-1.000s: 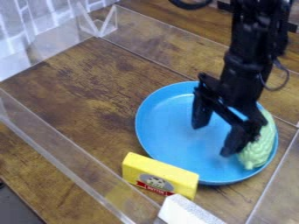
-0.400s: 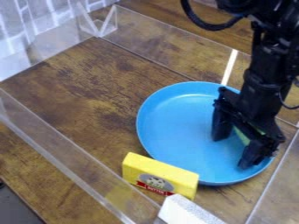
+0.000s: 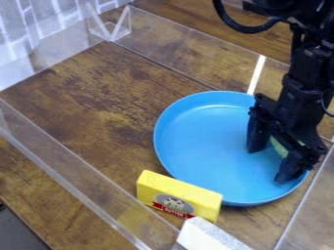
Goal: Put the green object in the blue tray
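The blue tray (image 3: 202,137) lies on the wooden table, right of centre. The green object (image 3: 283,149) rests at the tray's right rim, mostly hidden behind the black arm; only a pale green sliver shows between the fingers. My gripper (image 3: 276,151) points straight down and is open, with one finger on each side of the green object and low over the tray. I cannot tell whether the fingers touch it.
A yellow rectangular block (image 3: 179,195) lies just in front of the tray's near rim, with a white item (image 3: 209,237) below it at the frame's edge. Clear plastic walls (image 3: 78,186) fence the table on the left and at the back.
The gripper has moved right across the tray and sunk a little, from beside the green object to straddling it. It stayed open. The green object is now mostly covered.
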You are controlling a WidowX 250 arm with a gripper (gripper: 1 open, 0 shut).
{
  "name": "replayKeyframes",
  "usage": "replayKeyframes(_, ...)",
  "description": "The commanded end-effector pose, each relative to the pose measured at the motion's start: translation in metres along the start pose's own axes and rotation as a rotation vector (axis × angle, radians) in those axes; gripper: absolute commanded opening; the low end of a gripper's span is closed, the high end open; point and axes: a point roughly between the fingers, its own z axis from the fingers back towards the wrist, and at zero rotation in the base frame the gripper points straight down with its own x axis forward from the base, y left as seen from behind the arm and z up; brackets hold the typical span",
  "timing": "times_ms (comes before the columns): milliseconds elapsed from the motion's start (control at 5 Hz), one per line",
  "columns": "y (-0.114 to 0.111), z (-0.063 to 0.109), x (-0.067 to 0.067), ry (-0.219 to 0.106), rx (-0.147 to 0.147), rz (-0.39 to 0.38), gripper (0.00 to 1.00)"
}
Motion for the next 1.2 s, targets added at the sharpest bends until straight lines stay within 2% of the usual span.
replayKeyframes(0, 0.004, 0.003, 0.003, -0.020, -0.003, -0.060, 1.00)
replayKeyframes(200, 0.001, -0.001, 0.007, -0.016, -0.008, -0.039, 1.00)
replayKeyframes(400, 0.009, -0.003, -0.001, -0.011, -0.011, -0.046, 1.00)
replayKeyframes(1000, 0.012, 0.013, -0.021, 0.033, -0.008, -0.039, 1.00)
